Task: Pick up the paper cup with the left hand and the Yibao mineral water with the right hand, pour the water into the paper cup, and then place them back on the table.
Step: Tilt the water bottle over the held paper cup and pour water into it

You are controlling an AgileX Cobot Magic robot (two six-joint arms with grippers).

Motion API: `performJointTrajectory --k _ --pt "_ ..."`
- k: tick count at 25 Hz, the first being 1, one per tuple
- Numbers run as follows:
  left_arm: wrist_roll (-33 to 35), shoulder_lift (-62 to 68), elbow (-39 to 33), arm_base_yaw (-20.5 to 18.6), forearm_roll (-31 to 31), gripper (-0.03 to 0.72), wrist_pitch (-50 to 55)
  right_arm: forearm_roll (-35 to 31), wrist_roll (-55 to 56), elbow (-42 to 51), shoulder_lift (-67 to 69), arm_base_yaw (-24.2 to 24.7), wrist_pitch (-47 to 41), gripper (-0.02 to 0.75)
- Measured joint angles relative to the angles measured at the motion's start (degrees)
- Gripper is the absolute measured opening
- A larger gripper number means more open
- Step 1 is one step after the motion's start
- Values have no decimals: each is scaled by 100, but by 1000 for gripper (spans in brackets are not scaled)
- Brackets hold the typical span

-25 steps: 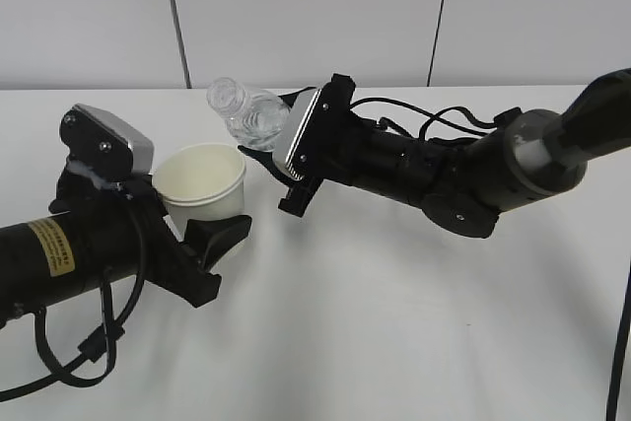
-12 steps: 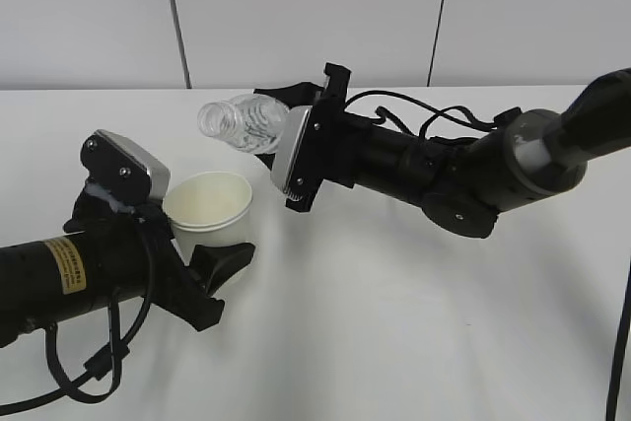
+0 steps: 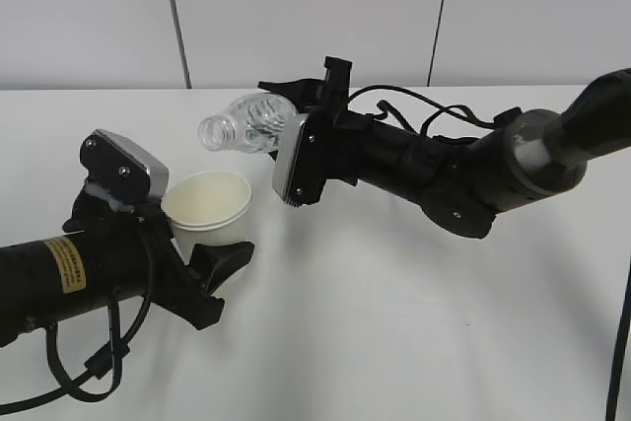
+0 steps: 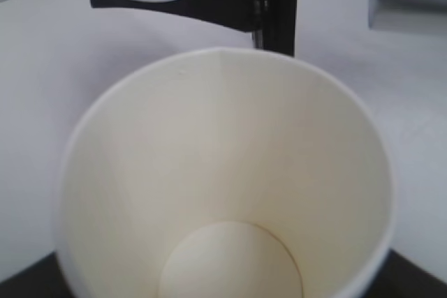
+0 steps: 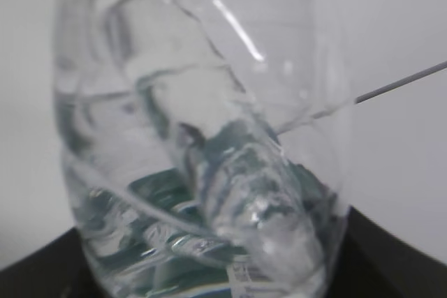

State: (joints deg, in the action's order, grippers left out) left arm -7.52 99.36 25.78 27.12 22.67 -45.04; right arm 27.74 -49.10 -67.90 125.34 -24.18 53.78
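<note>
Two tools we see above the white table (image 3: pixel 394 342): the left tool (image 3: pixel 202 253) clasps the upright paper cup (image 3: pixel 207 206) (inside dry), the right tool (image 3: pixel 286 110) grips the Yibao mineral water (image 3: pixel 246 125) tipped sideways, mouth just above the cup.

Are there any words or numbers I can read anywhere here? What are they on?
Yellow sticker on the left arm: it has dark print, too small and blurred to read.
Green label of the Yibao mineral water, seen through the bottle: blurred, no letters readable.
Paper cup: plain, no writing.
Nothing else bears text.
</note>
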Motion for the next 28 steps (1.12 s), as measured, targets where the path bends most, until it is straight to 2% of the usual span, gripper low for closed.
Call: performJointTrajectory --k 8,28 --pt "74 0 0 0 -126 443 0 -176 -689 0 0 0 0 451" --pt "157 0 0 0 -199 443 203 -245 -1583 0 0 0 19 451"
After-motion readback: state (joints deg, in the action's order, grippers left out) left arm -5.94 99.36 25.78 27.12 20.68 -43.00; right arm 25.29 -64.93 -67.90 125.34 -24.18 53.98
